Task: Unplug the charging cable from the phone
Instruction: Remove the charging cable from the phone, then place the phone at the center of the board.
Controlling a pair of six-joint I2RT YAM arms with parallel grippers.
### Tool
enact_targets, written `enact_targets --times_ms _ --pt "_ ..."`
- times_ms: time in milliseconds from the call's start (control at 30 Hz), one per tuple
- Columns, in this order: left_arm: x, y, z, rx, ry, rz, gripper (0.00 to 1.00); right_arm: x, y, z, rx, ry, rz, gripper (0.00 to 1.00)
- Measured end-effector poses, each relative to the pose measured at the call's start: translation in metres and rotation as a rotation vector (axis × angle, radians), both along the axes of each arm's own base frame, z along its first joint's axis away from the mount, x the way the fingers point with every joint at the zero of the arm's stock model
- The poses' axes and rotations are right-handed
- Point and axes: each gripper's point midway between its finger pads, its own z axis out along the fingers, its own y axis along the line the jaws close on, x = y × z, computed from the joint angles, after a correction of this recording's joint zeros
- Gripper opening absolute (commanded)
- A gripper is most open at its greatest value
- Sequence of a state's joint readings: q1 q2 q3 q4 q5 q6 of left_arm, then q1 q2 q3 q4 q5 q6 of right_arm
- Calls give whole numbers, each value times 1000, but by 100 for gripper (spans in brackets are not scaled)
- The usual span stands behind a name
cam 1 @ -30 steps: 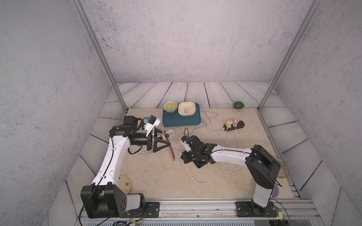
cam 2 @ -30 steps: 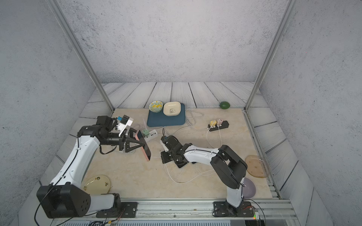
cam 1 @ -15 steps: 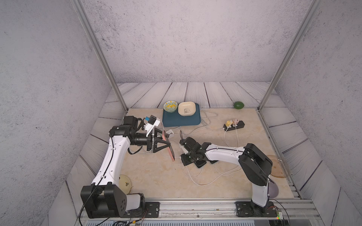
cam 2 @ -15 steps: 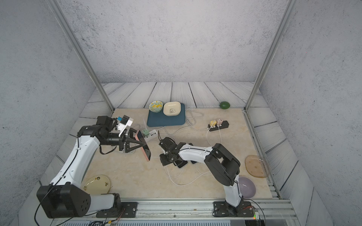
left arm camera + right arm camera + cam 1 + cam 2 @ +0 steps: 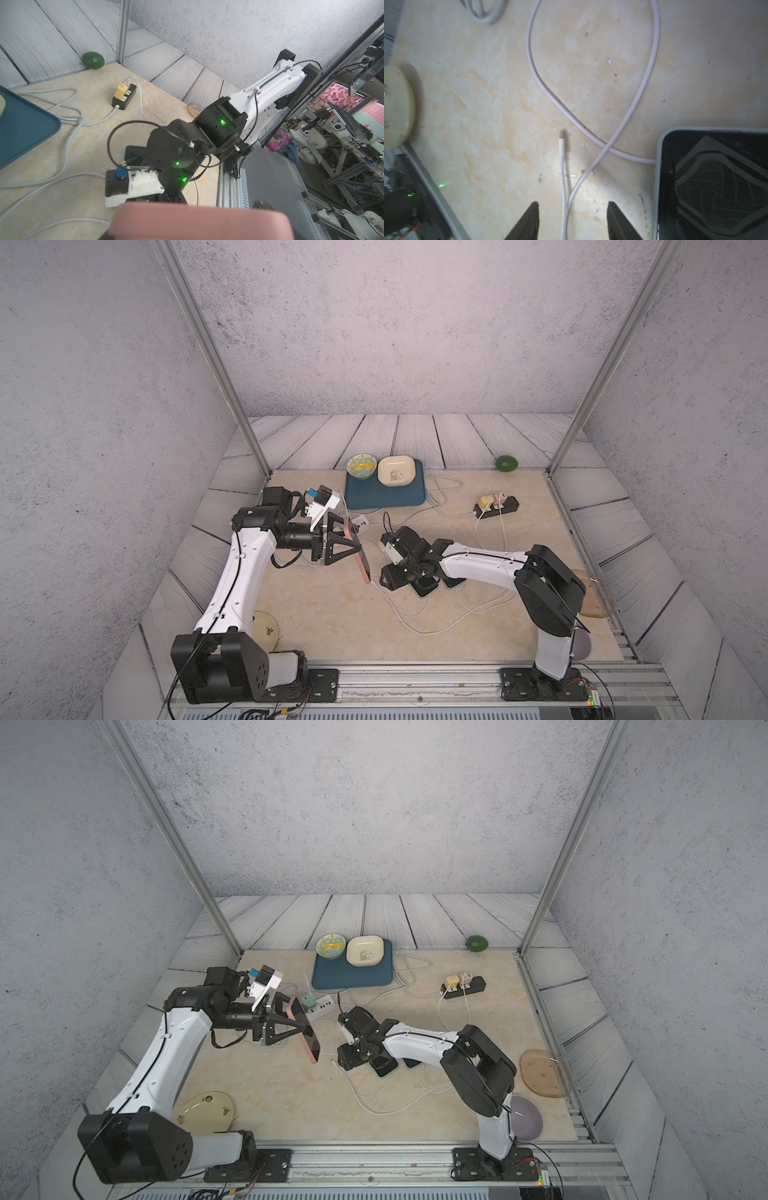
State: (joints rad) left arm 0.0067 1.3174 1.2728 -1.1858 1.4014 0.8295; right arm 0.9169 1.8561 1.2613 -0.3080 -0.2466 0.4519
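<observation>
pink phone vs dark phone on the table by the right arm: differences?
The pink phone is lifted and tilted, gripped by the left end effector; the dark phone lies flat on the table. The pink phone has no cable attached; a white cable meets the dark phone's edge. Both show dark screens.

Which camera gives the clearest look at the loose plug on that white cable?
The right wrist view: the plug lies close and sharp. Both top views show it only as a tiny white speck near the pink phone. The left wrist view misses it.
</observation>
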Motion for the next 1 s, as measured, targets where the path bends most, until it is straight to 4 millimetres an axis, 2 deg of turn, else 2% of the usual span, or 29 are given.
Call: enact_targets --times_ms 200,467,733,800,833,867,1000 --pt "-3 0 -1 2 -14 -9 16 6 1 50 156 -60 57 73" --pt "-8 1 -2 4 -23 -18 16 -3 1 98 330 -106 178 84" --pt "-10 1 -2 4 -27 -24 17 -23 8 140 545 -111 319 91" --pt "-11 1 -2 5 -29 -25 16 -28 10 147 599 -109 342 92" --pt "-11 1 -2 5 -30 -25 16 -30 11 150 620 -107 350 98" --pt "-11 1 -2 5 -31 -26 17 -32 11 153 639 -105 360 99" --pt "-11 1 -2 5 -34 -27 17 -38 14 167 714 -117 395 99"
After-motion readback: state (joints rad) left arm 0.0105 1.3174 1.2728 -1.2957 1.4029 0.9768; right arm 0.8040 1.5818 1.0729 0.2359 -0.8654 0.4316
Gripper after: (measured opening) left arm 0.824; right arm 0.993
